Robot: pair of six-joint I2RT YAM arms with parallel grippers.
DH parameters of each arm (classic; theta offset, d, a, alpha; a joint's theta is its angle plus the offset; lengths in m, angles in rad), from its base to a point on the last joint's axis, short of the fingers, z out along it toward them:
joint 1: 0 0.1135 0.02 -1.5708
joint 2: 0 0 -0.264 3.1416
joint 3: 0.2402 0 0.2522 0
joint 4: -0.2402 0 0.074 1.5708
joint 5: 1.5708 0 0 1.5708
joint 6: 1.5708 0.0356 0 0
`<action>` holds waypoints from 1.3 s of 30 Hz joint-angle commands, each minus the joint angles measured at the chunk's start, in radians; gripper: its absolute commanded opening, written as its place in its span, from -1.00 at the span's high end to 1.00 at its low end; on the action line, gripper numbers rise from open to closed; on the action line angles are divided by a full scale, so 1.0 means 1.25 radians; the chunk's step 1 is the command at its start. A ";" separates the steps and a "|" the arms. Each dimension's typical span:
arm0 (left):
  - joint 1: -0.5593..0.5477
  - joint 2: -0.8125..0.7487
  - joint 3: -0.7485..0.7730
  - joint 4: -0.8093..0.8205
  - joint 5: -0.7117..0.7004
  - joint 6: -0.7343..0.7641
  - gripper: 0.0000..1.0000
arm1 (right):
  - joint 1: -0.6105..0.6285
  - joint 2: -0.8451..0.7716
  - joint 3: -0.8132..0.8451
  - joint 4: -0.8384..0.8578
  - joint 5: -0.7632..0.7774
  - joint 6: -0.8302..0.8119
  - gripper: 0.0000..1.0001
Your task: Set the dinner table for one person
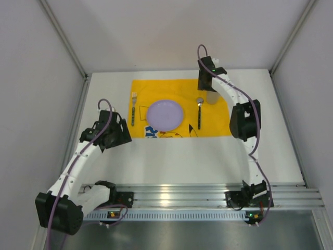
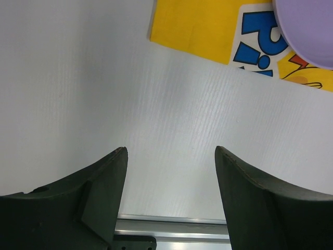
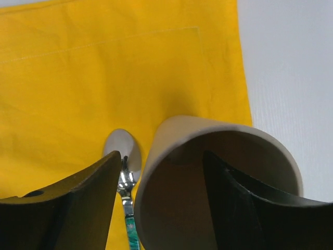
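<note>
Right gripper (image 3: 162,154) (jaws parted, seemingly free of the cup (image 3: 177,200) wall) hangs above the dinner table (image 3: 291,78).

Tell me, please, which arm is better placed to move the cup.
Right. The right fingers are open around the wall of the beige cup on the yellow placemat. The left fingers hang open over the dinner table, left of the purple plate.

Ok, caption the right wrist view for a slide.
Right claw open astride the beige cup's rim, beside the spoon on the yellow placemat.
</note>
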 commanded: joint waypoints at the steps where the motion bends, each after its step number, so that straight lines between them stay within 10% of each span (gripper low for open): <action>1: -0.009 0.007 -0.002 0.021 -0.010 -0.007 -0.46 | -0.005 -0.097 -0.010 0.032 0.007 -0.003 -0.30; 15: -0.016 -0.006 0.001 0.017 -0.022 -0.015 -0.39 | 0.032 -0.409 -0.035 -0.021 -0.021 -0.035 -0.45; 19: -0.018 -0.049 -0.013 0.036 -0.022 -0.010 -0.40 | 0.106 -0.669 -0.346 0.127 -0.229 -0.103 -0.99; 30: -0.026 -0.104 -0.013 0.052 0.002 0.004 -0.86 | 0.164 -1.407 -1.108 0.137 -0.533 0.201 -1.00; 39: -0.030 -0.130 -0.015 0.053 -0.008 0.000 -0.87 | 0.164 -1.733 -1.090 -0.139 -0.419 0.208 -0.99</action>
